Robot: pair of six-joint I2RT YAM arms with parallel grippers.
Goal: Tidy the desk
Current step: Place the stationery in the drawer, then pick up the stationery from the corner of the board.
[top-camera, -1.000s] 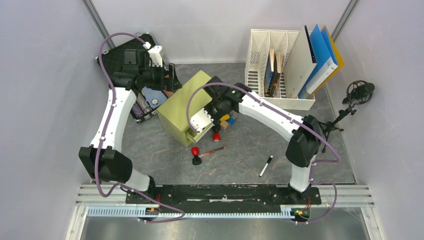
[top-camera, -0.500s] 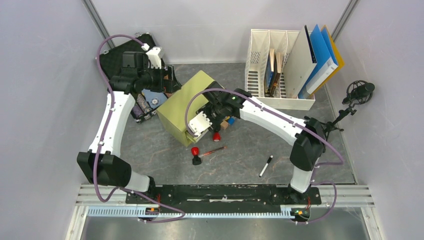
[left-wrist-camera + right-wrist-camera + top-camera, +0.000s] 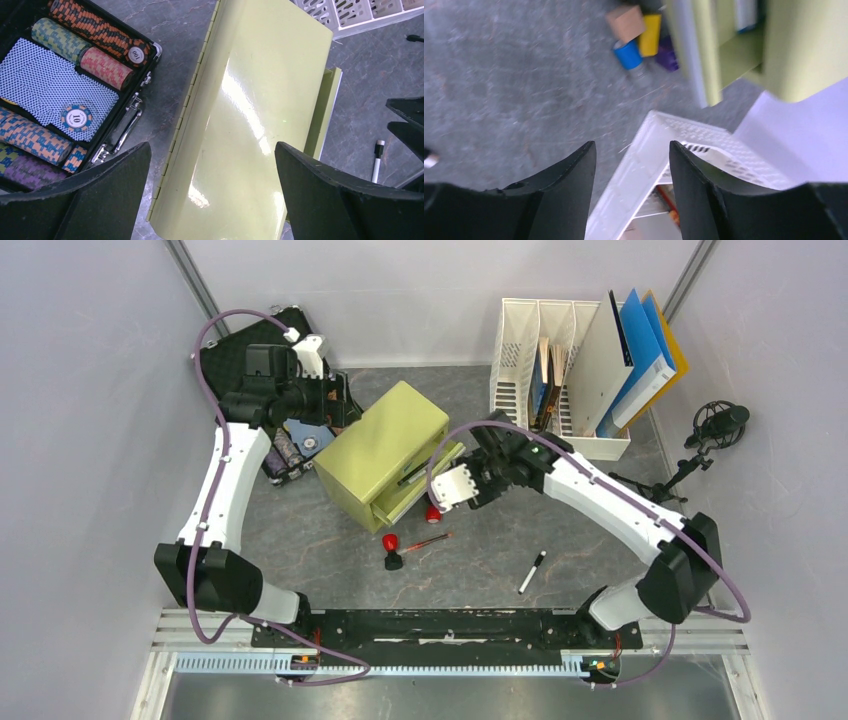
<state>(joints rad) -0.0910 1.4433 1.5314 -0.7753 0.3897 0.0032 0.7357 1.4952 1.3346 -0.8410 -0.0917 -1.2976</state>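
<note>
The desk (image 3: 500,540) is dark grey and veined. A yellow-green drawer cabinet (image 3: 385,445) stands on it at an angle with its drawers (image 3: 420,485) partly pulled out; a dark pen lies in one. My right gripper (image 3: 462,490) hovers just right of the drawers, open and empty (image 3: 631,160). Beyond its fingers lie small brown (image 3: 625,22), yellow (image 3: 650,34) and blue (image 3: 628,54) blocks. My left gripper (image 3: 335,400) hangs wide open (image 3: 212,190) over the cabinet's top (image 3: 250,115), holding nothing.
An open poker chip case (image 3: 75,85) lies left of the cabinet. A white file rack (image 3: 550,380) with folders stands at the back right, a microphone stand (image 3: 715,425) beside it. Red stamps (image 3: 390,542), a red pen (image 3: 428,542) and a marker (image 3: 532,572) lie in front.
My right gripper has pulled back from the cabinet's drawer toward the right and its jaws have opened. The left arm has barely shifted.
</note>
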